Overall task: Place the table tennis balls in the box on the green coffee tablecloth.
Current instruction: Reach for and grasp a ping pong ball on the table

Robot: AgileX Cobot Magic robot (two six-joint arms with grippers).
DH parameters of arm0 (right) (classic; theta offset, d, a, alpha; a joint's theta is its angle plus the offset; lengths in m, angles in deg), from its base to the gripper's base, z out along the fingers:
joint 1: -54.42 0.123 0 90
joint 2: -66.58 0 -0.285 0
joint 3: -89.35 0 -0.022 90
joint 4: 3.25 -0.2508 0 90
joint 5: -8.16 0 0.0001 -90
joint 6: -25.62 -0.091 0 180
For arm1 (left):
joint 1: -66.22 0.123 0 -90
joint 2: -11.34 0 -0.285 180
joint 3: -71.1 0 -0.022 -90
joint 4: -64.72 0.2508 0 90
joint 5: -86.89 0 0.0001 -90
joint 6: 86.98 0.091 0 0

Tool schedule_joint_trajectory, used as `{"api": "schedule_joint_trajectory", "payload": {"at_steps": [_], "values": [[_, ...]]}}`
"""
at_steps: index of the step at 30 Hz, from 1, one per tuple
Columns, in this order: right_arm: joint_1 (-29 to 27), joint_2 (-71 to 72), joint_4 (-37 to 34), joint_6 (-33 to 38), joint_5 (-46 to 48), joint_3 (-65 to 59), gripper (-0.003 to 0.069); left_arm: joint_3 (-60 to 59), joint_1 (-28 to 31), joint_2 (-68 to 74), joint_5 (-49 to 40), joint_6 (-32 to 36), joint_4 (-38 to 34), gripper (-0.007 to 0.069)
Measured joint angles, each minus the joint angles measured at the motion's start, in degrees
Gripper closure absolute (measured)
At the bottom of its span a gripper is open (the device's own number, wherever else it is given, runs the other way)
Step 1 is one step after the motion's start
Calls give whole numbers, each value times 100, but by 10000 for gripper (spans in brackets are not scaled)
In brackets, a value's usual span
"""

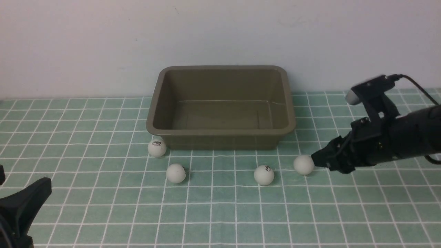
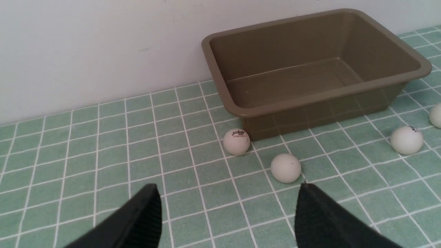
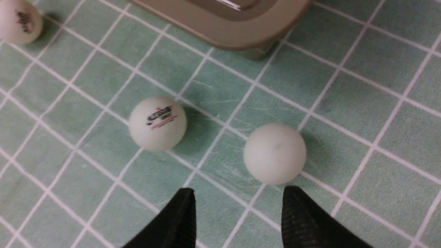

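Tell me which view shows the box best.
The left wrist view: the whole box shows, rim and empty floor. The front view shows it whole but from higher up; the right wrist view catches only one corner.

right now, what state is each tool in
left tool: open, holding nothing
right tool: open, holding nothing, a ball just ahead of it

A plain off-white wall [image 1: 86, 41] fills the background, bare apart from a few faint scuffs and small dark specks. The light is soft and even, casting only weak shadows.
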Motion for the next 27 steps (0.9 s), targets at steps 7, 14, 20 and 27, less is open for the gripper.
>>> {"api": "schedule_joint_trajectory", "payload": {"at_steps": [7, 14, 20, 27], "values": [[37, -590, 585, -438, 68, 562, 333, 0, 0, 0, -66, 0, 13, 155], [56, -1058, 659, -579, 198, 1008, 315, 0, 0, 0, -77, 0, 17, 155], [56, -1554, 846, -669, 475, 1373, 289, 0, 0, 0, -82, 0, 17, 155], [61, -1752, 962, -672, 422, 1397, 241, 0, 0, 0, -83, 0, 17, 155]]}}
